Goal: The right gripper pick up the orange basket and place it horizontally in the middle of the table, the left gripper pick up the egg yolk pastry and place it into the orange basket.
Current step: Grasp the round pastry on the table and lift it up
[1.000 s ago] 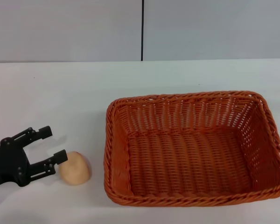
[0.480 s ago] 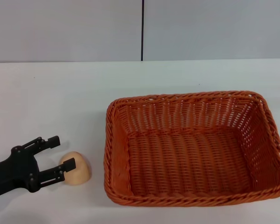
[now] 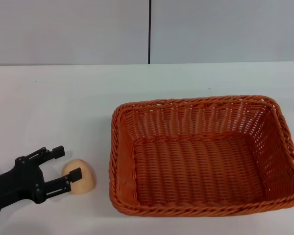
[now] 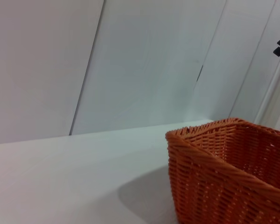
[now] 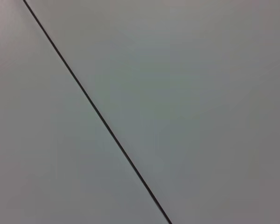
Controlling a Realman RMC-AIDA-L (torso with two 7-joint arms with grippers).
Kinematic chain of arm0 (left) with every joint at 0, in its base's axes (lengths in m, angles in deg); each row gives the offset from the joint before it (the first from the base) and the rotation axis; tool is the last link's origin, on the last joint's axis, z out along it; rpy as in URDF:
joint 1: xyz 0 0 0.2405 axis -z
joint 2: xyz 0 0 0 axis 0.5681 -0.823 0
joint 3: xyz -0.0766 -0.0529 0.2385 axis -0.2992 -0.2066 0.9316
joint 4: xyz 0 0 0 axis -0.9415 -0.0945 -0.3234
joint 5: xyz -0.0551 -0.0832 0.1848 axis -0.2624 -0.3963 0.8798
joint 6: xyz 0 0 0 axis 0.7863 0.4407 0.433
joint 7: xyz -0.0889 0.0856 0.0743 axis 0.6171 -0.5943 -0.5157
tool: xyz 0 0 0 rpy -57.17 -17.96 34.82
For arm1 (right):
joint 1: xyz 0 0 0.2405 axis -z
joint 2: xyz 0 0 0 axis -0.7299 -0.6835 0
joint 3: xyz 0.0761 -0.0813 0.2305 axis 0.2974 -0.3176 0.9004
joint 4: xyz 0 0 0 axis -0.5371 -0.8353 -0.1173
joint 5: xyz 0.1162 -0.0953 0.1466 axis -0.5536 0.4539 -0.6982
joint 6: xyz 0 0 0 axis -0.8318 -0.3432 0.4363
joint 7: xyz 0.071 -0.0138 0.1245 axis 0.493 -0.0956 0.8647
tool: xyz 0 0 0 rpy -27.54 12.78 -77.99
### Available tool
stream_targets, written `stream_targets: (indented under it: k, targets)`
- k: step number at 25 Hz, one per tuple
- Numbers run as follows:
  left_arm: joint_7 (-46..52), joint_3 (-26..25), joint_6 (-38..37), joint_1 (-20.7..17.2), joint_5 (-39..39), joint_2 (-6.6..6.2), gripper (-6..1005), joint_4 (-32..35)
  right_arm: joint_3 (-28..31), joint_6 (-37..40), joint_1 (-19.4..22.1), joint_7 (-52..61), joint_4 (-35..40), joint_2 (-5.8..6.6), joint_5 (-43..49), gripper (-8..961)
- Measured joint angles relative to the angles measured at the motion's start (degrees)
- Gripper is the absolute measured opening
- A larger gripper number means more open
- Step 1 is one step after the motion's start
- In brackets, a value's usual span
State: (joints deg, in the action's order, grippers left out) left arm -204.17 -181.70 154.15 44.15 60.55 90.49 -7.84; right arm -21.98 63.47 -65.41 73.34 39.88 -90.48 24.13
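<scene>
In the head view, the large orange woven wicker basket [image 3: 206,154] is seen lying lengthwise on the white table [image 3: 63,98], ready for loading. The small domed tan egg yolk pastry [image 3: 81,176] lies just beyond the spread fingers of the black left gripper [image 3: 66,164], apparently for grasping. In the left wrist view, the basket's corner [image 4: 224,172] is shown. The right gripper's fingertips show at the upper right edge of that view.

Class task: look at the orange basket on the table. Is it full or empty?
Empty. The orange basket shows only bare weave inside; the egg yolk pastry lies outside it, on the table.
</scene>
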Motion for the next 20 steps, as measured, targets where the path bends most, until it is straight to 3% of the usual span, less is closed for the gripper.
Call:
stream_targets:
  k: [13, 17, 20]
  targets:
    - [0.0, -0.3, -1.0, -0.3, 2.1, 0.07, 819, 0.6, -0.1, -0.3, -0.3, 0.0, -0.2, -0.17, 0.2, 406]
    - [0.0, 0.1, -1.6, -0.3, 2.2, 0.14, 700, 0.7, -0.2, -0.3, -0.2, 0.0, -0.2, -0.32, 0.3, 406]
    - [0.5, 0.1, -1.4, -0.3, 2.2, 0.16, 683, 0.7, -0.2, -0.3, -0.1, 0.0, -0.2, -0.35, 0.3, 406]
